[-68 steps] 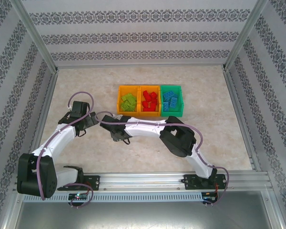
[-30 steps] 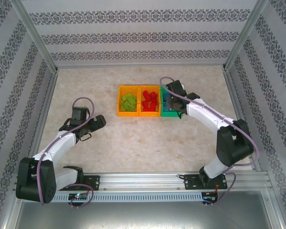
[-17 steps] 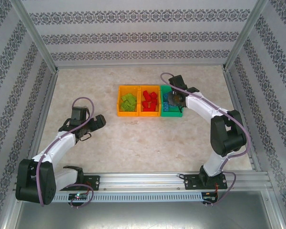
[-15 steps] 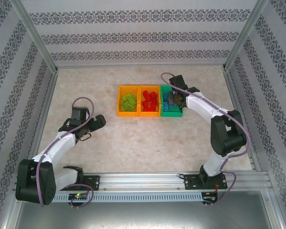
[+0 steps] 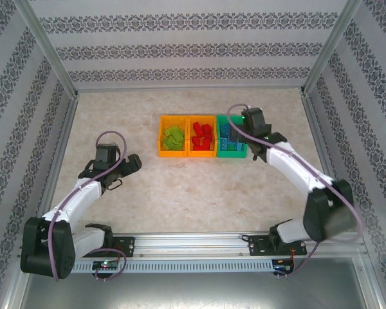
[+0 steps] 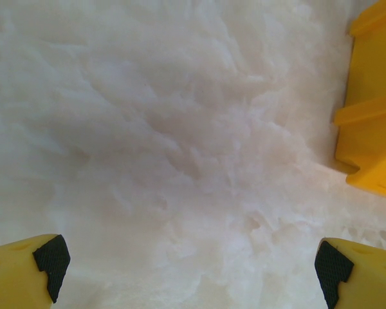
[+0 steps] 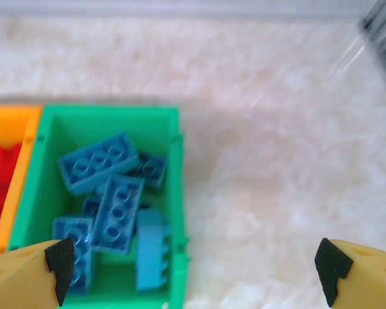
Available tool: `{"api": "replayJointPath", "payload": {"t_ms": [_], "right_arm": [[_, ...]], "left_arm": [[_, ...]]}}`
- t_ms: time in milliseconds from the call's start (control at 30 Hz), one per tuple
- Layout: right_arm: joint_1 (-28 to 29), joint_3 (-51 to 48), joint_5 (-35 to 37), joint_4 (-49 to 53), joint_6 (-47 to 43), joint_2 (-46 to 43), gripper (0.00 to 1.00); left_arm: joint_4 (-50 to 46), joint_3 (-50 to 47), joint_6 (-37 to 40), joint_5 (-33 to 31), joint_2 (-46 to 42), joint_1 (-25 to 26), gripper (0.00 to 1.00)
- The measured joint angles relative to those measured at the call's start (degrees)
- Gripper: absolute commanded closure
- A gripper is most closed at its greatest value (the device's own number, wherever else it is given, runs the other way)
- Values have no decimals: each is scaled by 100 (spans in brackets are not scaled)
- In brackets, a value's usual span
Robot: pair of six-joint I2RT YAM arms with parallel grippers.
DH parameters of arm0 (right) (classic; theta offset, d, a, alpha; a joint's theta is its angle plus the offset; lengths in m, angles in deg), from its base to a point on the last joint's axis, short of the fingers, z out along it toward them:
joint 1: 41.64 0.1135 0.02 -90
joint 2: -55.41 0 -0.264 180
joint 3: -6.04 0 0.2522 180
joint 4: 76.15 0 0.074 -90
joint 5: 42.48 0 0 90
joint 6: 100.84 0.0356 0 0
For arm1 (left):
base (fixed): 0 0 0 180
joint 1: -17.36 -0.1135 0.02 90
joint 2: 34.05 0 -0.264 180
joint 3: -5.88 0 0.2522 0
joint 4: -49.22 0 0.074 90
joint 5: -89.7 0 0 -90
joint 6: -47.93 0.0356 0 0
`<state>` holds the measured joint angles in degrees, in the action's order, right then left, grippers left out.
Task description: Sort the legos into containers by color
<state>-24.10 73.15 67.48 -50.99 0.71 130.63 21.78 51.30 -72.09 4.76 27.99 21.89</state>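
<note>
**Bricks lie in three bins, both tools wide and empty**

Bins stand joined in a row just above the centre of the top view, on the pale marbled surface. The orange-yellow bin at the left end holds lime green bricks. The orange-yellow bin in the middle holds red bricks. The green bin at the right end holds blue bricks, which lie jumbled, some across others.

The right tool hangs over the right-hand wall of the green bin. Its fingers are spread wide, one over the bin and one over bare surface, with nothing between them.

The left tool sits in the left middle of the top view, well apart from the bins. It is also wide and empty over bare surface, with a corner of an orange-yellow bin at the right edge of its wrist view.
</note>
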Motion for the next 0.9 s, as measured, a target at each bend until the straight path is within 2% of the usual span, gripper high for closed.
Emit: {"api": "replayJointPath", "payload": {"t_ms": [100, 233, 400, 567, 633, 767, 900], "right_arm": [[-501, -723, 160, -872, -238, -494, 2], [-1023, -1622, 321, -2006, -459, -573, 2], [-1069, -2446, 337, -3171, -629, -251, 2], [-1241, -2634, 192, -4210, -717, 461, 2], [-1285, -2656, 55, -4629, -767, 828, 2], [-1421, -2914, -627, -5259, -883, 927, 2], [-1519, -3099, -1244, -5678, -994, 1099, 2]], "left_arm": [[9, -44, 52, -260, -354, 0, 0], [63, -162, 214, -592, -780, 0, 0], [164, -291, 448, -911, -1097, 0, 0], [490, -455, 693, -1333, -1167, 0, 0], [789, -629, 837, -1578, -1167, 0, 0], [1840, -1045, 1344, -1980, -981, 0, 1], [3272, -1311, 2076, -2225, 9, -2, 1]]}}
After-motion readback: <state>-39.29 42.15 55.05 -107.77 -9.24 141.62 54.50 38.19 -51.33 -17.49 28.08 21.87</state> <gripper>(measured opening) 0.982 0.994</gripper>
